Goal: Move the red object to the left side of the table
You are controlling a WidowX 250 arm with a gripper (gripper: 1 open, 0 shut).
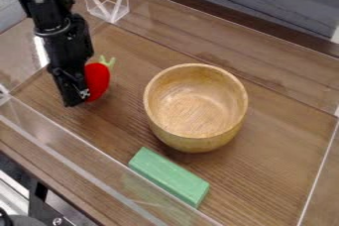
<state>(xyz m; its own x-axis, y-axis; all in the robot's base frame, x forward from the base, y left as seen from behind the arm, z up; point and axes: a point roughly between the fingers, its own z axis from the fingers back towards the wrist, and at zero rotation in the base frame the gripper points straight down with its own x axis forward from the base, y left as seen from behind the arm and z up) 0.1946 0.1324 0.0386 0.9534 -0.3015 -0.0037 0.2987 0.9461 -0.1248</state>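
The red object (97,77) is a small strawberry-like toy with a light-green tip, at the left part of the table (265,131). My black gripper (79,91) points straight down and is shut on the toy, which shows on the right side of the fingers. Whether the toy touches the tabletop or hangs just above it I cannot tell. The left finger hides part of the toy.
A wooden bowl (196,106) stands right of the gripper, mid-table. A flat green block (169,175) lies near the front wall. Low clear acrylic walls (79,161) edge the table; a clear bracket (111,7) stands at the back left.
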